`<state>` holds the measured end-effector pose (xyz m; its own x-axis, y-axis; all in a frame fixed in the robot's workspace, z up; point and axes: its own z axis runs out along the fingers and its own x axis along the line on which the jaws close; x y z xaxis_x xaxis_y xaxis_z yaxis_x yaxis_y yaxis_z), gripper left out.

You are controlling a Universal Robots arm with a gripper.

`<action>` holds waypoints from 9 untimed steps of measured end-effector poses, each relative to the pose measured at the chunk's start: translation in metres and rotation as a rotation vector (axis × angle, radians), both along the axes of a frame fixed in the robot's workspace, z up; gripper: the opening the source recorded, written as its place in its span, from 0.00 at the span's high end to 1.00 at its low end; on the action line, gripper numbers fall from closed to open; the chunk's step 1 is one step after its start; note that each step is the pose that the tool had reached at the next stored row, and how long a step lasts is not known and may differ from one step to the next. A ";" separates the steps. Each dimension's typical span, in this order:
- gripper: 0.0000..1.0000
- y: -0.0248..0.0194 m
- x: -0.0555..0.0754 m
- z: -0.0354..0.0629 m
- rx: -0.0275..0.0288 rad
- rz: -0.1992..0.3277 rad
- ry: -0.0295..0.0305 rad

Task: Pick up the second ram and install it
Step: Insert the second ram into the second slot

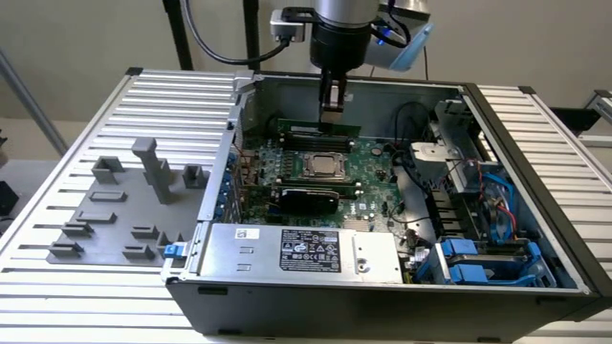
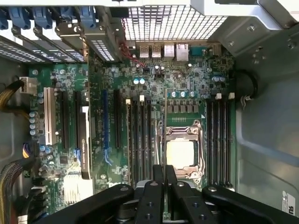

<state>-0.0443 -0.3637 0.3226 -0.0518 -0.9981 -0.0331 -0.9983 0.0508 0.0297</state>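
The claw [image 1: 332, 113] is closed narrow on the second ram [image 1: 304, 127], held on edge inside the computer case [image 1: 383, 301], near the CPU socket [image 1: 324, 165].

You see the table [image 1: 96, 301] in pale silver-grey, with a pattern of parallel ribs. Near its edge at the exterior view's left there is a plain mid-grey fixture plate [image 1: 125, 208]. The case [image 1: 383, 308] is dark grey outside and lighter grey inside.

The motherboard [image 1: 368, 161] is green, and its CPU socket [image 1: 323, 165] has a silver frame around a tan square. Among the black slots, one is a blue slot [image 2: 105, 121] and one a white slot [image 2: 47, 121].

The power supply [image 1: 239, 251] is silver, with a black label [image 1: 310, 251] printed in white. The drive brackets [image 1: 478, 265], in the case's corner at the exterior view's right, are blue.

Between the fingers of the black gripper [image 2: 164, 170], the second ram [image 2: 164, 135] shows a thin green edge.
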 end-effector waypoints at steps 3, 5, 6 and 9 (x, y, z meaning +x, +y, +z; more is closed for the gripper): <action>1.00 0.0000 0.001 -0.0057 -0.0002 0.000 -0.0033; 1.00 -0.0001 0.001 -0.0093 -0.0004 0.000 -0.0057; 1.00 -0.0003 0.002 -0.0109 -0.0007 0.000 -0.0070; 1.00 -0.0013 0.003 -0.0158 -0.0018 0.000 -0.0096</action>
<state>-0.0410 -0.3651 0.3068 -0.0514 -0.9982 -0.0318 -0.9985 0.0508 0.0200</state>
